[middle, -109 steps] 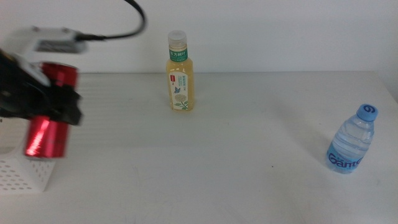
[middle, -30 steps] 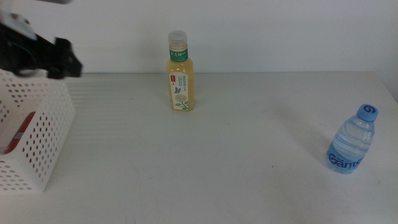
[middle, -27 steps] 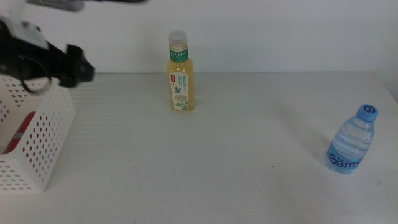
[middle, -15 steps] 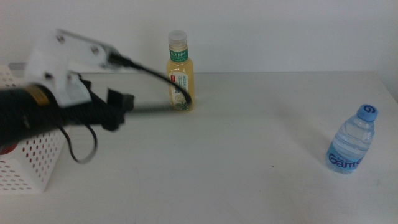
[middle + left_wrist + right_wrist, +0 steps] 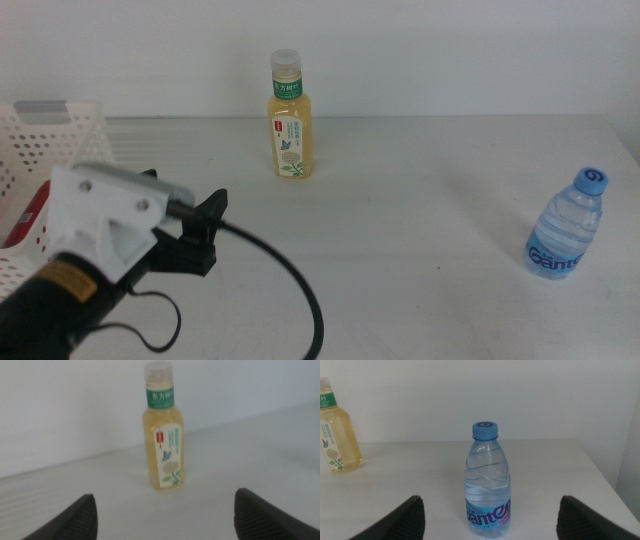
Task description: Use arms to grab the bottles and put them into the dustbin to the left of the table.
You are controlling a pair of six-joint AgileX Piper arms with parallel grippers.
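**Left arm raised at the front, two bottles upright on the table**

At the near left of the table [image 5: 400, 260], the left gripper [image 5: 205, 235] is high over the surface, with its white housing and thick black cable filling the corner of the middle view. Its black jaws point toward the middle of the table. In the left wrist view the two jaws stand wide apart and nothing is between them; the gripper [image 5: 165, 512] is released and empty. Straight ahead of it, well apart, stands the yellow-drink bottle [image 5: 164, 430], upright, with a white cap and a green-white label.

In the middle view this yellow-drink bottle [image 5: 288, 118] is at the far side of the table, close to the back edge. The dustbin [image 5: 45, 140], a white basket with rows of small holes, is at the left edge behind the left arm. Inside it a piece of the red soda can [image 5: 30, 215] shows; the arm hides most of it.

The water bottle [image 5: 566, 225] stands upright near the right edge of the table, with blue cap and blue label. The right gripper [image 5: 487, 515] does not show in the middle view. In the right wrist view its jaws are spread wide, holding nothing, and the water bottle [image 5: 489, 480] stands just ahead between them, not touched.
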